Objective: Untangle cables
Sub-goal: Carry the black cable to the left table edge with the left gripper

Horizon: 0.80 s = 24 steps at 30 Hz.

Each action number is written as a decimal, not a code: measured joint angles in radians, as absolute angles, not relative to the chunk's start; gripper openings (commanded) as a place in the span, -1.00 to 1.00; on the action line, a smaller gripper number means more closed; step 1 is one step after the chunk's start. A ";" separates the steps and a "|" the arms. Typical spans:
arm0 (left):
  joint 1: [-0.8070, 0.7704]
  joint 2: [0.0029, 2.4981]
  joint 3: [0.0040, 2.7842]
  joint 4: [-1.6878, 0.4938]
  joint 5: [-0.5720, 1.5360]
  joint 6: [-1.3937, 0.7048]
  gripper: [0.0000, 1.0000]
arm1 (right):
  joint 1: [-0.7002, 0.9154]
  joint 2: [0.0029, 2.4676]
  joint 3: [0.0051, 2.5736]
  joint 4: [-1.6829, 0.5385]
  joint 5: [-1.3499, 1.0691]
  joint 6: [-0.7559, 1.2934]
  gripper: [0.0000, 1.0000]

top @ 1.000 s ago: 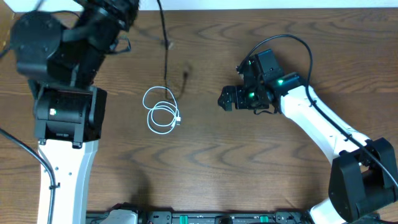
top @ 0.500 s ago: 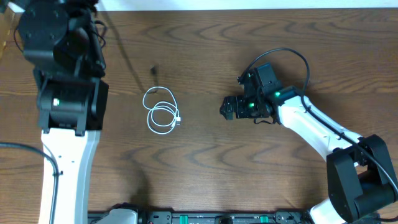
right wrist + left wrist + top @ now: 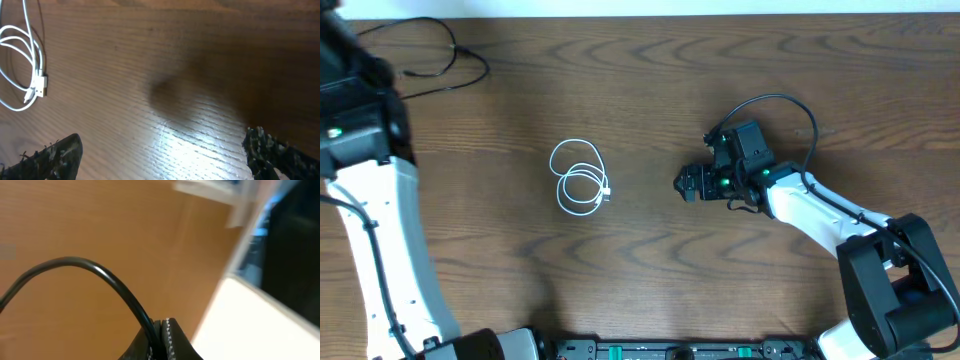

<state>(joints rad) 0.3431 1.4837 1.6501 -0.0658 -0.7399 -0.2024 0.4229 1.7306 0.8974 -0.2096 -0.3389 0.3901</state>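
At the far left, your left arm (image 3: 365, 190) reaches past the top corner of the tabletop (image 3: 650, 280). The wrist view shows the left jaws pinched shut on a black cable (image 3: 70, 260), which arches up and away from the grip. From above, the rest of that cable trails in a loose curve along the top left edge, well apart from everything else. I can make out only this one black cord; a second one doesn't show clearly.

Near the middle lies the white cable (image 3: 580, 175), flat on the wood in a small coil of two or three loops with its plug on the right side. It touches nothing else.

To the right, the right jaws stand wide open and empty, low over bare wood just right of the white coil. Both fingers show at the bottom of the wrist view.

These cords should feel very light, limp and a bit slick. They will drape and drag rather than hold a shape, and a pull on one loop will likely tighten the others. For the white one, I'd take hold at the plug or the strand right beside it, since that is the firmest part, and draw it out slowly so the loops can slide open
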 measured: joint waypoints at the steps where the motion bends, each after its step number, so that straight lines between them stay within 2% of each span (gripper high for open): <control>1: 0.364 1.489 1.650 -0.073 -0.741 -0.195 -0.85 | 0.423 1.731 0.892 -0.204 -0.339 0.392 0.99; 5: 0.445 1.539 1.650 -0.097 -0.729 -0.129 -0.85 | 0.423 1.731 0.883 -0.197 -0.339 0.395 0.99; 13: 0.579 1.735 1.652 -0.301 -0.534 0.057 -0.85 | 0.423 1.731 0.881 -0.193 -0.339 0.402 0.99; 20: 0.603 1.831 1.652 -0.387 -0.292 0.048 -0.85 | 0.423 1.731 0.881 -0.182 -0.339 0.402 0.99; 24: 0.609 1.848 1.652 -0.404 -0.247 0.023 -0.85 | 0.423 1.731 0.881 -0.183 -0.339 0.402 0.99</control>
